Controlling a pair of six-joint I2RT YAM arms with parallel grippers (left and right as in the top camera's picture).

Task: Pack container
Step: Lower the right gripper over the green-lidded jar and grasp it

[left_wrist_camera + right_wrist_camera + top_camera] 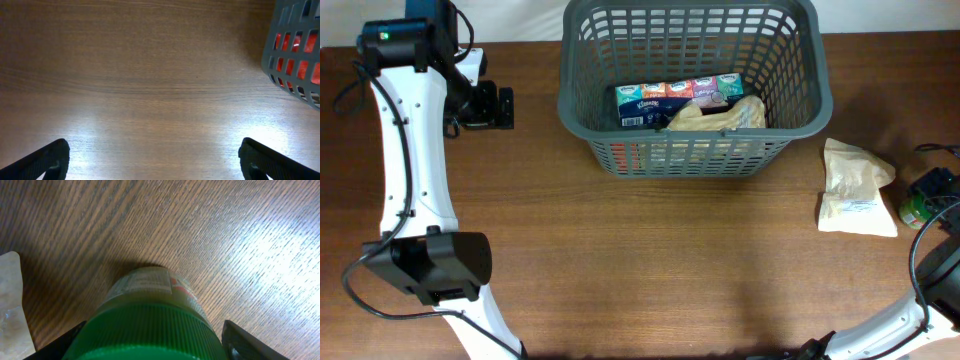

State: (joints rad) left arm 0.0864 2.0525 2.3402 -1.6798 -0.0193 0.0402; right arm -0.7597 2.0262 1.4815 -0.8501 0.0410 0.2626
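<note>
Container point(563, 100), upper centre, holds tissues point(680, 98). Right gripper point(152, 344) straddles green jar point(150, 295) for pickup, grip unconfirmed; left gripper point(150, 160) spread wide, idle.

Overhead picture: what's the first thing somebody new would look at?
Probably the big grey basket at the far middle of the table, with a colourful tissue pack and a crumpled beige bag inside. Next comes the pale bag lying on the wood to the basket's right. In the right wrist view, a green-lidded jar fills the picture, sitting between the fingers of the right tool.
</note>
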